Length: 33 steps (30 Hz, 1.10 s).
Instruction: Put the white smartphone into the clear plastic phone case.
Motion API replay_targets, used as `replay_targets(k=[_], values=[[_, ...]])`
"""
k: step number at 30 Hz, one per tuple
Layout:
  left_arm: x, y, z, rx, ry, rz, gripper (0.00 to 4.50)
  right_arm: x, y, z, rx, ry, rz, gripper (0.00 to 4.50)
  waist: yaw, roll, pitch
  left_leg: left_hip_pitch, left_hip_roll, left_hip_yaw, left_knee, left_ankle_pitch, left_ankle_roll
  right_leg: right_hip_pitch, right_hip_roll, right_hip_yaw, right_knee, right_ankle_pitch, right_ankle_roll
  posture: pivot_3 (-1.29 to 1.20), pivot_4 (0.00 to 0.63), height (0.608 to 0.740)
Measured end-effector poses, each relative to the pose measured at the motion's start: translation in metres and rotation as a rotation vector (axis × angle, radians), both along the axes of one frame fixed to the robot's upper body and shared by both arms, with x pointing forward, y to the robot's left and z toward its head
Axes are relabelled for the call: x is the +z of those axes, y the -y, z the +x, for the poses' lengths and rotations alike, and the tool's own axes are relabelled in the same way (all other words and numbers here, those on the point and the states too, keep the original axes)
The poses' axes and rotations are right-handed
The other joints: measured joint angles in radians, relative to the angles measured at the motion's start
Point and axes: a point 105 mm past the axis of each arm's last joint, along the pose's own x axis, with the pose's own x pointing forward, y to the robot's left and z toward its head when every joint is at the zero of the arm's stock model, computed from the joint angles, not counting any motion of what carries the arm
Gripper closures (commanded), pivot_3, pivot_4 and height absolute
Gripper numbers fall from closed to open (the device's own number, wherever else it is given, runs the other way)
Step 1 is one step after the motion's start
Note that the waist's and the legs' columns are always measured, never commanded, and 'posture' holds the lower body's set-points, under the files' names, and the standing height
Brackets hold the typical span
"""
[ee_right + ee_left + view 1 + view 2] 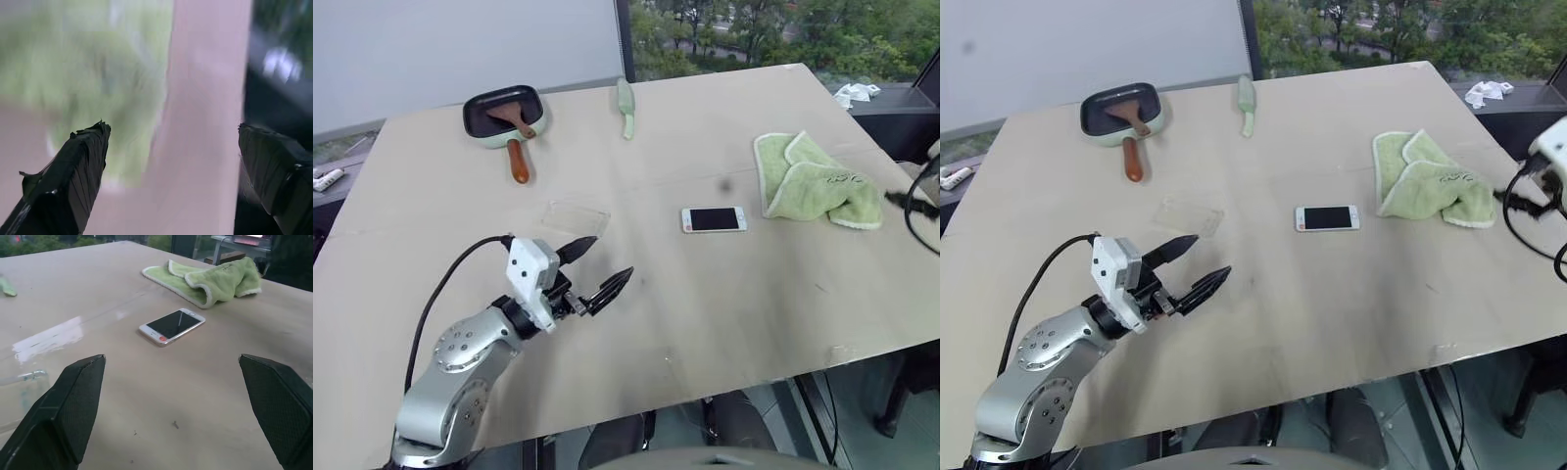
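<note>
Spanning a windowed room, beige table [724, 294], white smartphone [714, 219] beside green towel [813, 181], both pincers spread wide, empty.

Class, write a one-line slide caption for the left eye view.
Open left gripper hovers near the clear plastic phone case; the white smartphone lies beside a green towel.

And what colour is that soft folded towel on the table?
The soft folded towel is light green with a paler edge, seen best in the left wrist view.
</note>
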Motion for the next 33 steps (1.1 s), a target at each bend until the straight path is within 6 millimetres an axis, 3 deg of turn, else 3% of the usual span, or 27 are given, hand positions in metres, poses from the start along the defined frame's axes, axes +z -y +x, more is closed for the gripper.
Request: replay_targets(k=[1,3,6,7,10,12,14,17,23,28,31,33], values=[[-0.002,-0.006,0.009,0.045,0.005,0.028,0.00,0.000,-0.025,-0.002,0.116,0.026,0.055,0.02,0.002,-0.001,0.000,0.001,0.000,-0.002,0.000,0.000,0.000,0.001,0.000,0.000,0.000,0.000,0.000,0.00,0.150,0.740],[-0.005,-0.016,0.023,0.105,0.021,0.072,0.00,-0.022,-0.071,-0.016,0.334,0.000,0.116,0.02,0.010,-0.003,-0.001,0.000,0.000,-0.006,0.000,0.000,0.000,0.003,0.000,-0.004,-0.001,0.000,0.000,0.00,0.150,0.740],[-0.008,-0.030,0.035,0.081,0.032,0.156,0.00,-0.085,-0.137,-0.067,0.639,-0.223,0.216,0.02,0.036,-0.002,-0.001,-0.009,-0.002,-0.009,0.002,0.000,0.000,-0.004,-0.002,-0.007,-0.001,0.000,0.000,0.00,0.150,0.740],[-0.010,-0.038,0.038,0.054,0.028,0.198,0.00,-0.096,-0.151,-0.086,0.712,-0.288,0.246,0.02,0.038,0.000,0.000,-0.016,-0.003,-0.011,0.008,0.000,0.000,-0.009,-0.003,-0.008,0.000,0.000,0.000,0.00,0.150,0.740],[-0.015,-0.054,0.048,-0.006,0.012,0.252,0.00,-0.095,-0.172,-0.110,0.810,-0.317,0.279,0.02,0.039,0.000,0.000,-0.017,-0.006,-0.014,0.012,0.000,0.000,-0.008,-0.004,-0.012,0.000,0.001,0.001,0.00,0.150,0.740],[-0.007,-0.067,0.066,-0.057,0.037,0.273,0.00,-0.089,-0.186,-0.124,0.852,-0.287,0.319,0.02,0.042,-0.002,-0.001,-0.014,-0.006,-0.016,0.012,0.000,0.000,-0.004,-0.004,-0.015,-0.001,0.003,0.001,0.00,0.150,0.740],[-0.005,-0.078,0.084,-0.122,0.031,0.324,0.00,-0.089,-0.194,-0.127,0.834,-0.255,0.379,0.02,0.046,-0.003,-0.002,-0.013,-0.006,-0.016,0.012,0.000,0.000,-0.001,-0.004,-0.017,0.000,0.004,0.000,0.00,0.150,0.740],[-0.010,-0.076,0.102,-0.202,0.006,0.353,0.00,-0.090,-0.195,-0.125,0.765,-0.215,0.412,0.02,0.046,-0.003,-0.001,-0.013,-0.007,-0.016,0.012,0.000,0.000,-0.002,-0.003,-0.017,0.000,0.004,0.002,0.00,0.150,0.740],[-0.033,-0.065,0.123,-0.304,-0.103,0.454,0.00,-0.086,-0.194,-0.127,0.673,-0.114,0.407,0.02,0.027,-0.008,0.000,-0.018,-0.008,-0.017,0.015,0.000,0.000,-0.006,-0.003,-0.021,0.000,0.004,0.002,0.00,0.150,0.740],[-0.032,-0.059,0.135,-0.325,-0.142,0.562,0.00,-0.081,-0.191,-0.120,0.599,-0.057,0.397,0.02,0.004,-0.009,0.000,-0.016,-0.008,-0.016,0.017,0.000,0.000,-0.005,-0.002,-0.020,0.004,0.004,0.002,0.00,0.150,0.740],[-0.034,-0.058,0.134,-0.350,-0.166,0.591,0.97,-0.082,-0.190,-0.120,0.588,-0.053,0.392,0.00,0.004,-0.009,0.000,-0.014,-0.008,-0.016,0.018,0.000,0.000,-0.004,-0.001,-0.019,0.005,0.004,0.003,0.00,0.150,0.740],[-0.036,-0.056,0.132,-0.380,-0.181,0.616,1.90,-0.082,-0.190,-0.120,0.582,-0.046,0.386,0.00,0.003,-0.009,-0.001,-0.013,-0.008,-0.015,0.019,0.000,0.000,-0.003,-0.001,-0.018,0.007,0.004,0.003,0.00,0.150,0.740]])
